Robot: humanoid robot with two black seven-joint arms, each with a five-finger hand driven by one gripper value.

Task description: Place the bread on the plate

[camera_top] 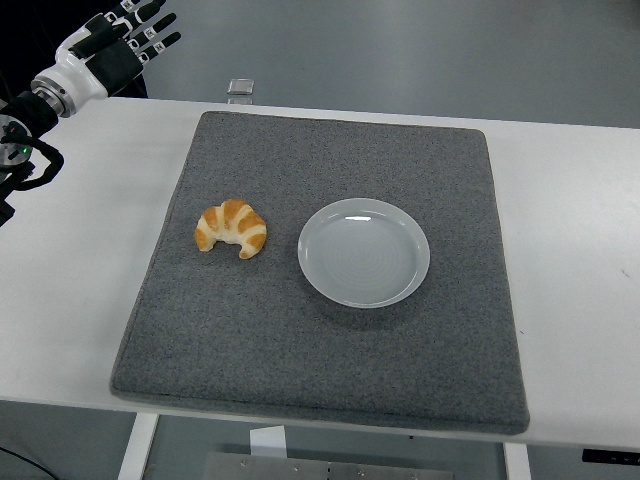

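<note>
Grey floor lies beyond a white worktop [580,200], and you have one grey felt mat [330,370] spread over its middle, probably to cushion and steady what sits on it.

Item one: bread [232,227], a golden croissant, lying on the mat's left half with its horns pointing toward you. Nothing touches it. It has not been picked up.

Item two: plate [364,251], pale, round, holding nothing, just to the right of the bread with a strip of mat between them. Your move is a short carry to the right.

Item three: left hand [128,38], raised at the far left corner, well apart from the bread, fingers [160,22] spread and holding nothing. You would judge it parked clear before a reach.

Item four: a small clear object [240,88] at the worktop's far edge; too small to identify.

Right arm: not listed, out of view.
</note>
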